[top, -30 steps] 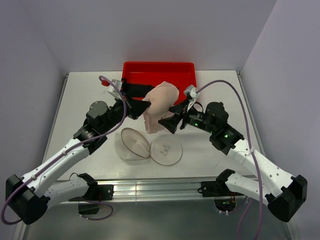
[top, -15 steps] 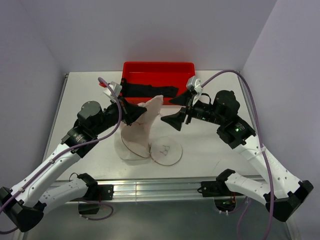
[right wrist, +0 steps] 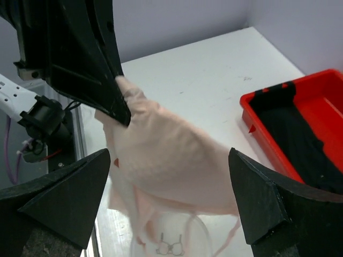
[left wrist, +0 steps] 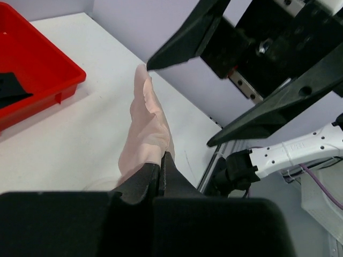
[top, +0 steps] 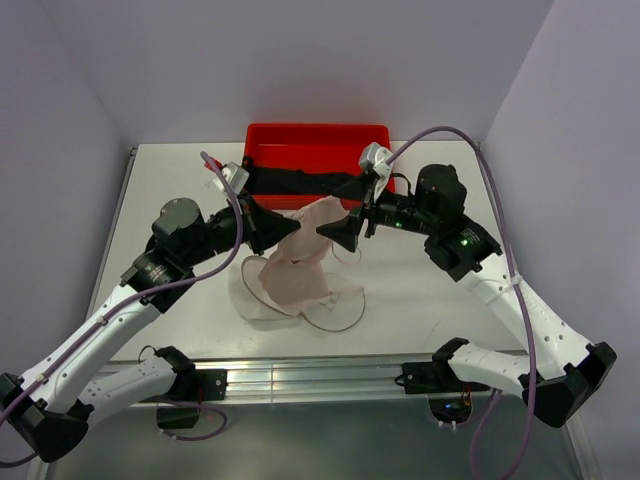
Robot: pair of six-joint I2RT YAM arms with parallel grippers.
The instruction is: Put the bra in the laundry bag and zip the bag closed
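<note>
The pale pink bra (top: pixel 305 262) hangs from my left gripper (top: pixel 293 225), which is shut on its upper edge. Its lower part drapes onto the white mesh laundry bag (top: pixel 250 298), which lies open with its round lid (top: pixel 343 308) flat beside it. In the left wrist view my left gripper (left wrist: pixel 161 159) pinches the bra (left wrist: pixel 146 128). My right gripper (top: pixel 343 211) is open just right of the bra's top, not holding it. In the right wrist view the bra (right wrist: pixel 177 155) hangs in front of my open right gripper (right wrist: pixel 169 153), above the lid's bra drawing (right wrist: pixel 172 248).
A red plastic tray (top: pixel 268 136) with a dark cloth (top: pixel 300 181) in it stands at the back of the table, just behind both grippers. It also shows in the right wrist view (right wrist: pixel 257 110). The table's side rails (top: pixel 110 235) border the work area.
My left gripper has moved the bra so that it now drapes over the open bag. My right gripper drew away from the bra, then came back beside its top, open.
</note>
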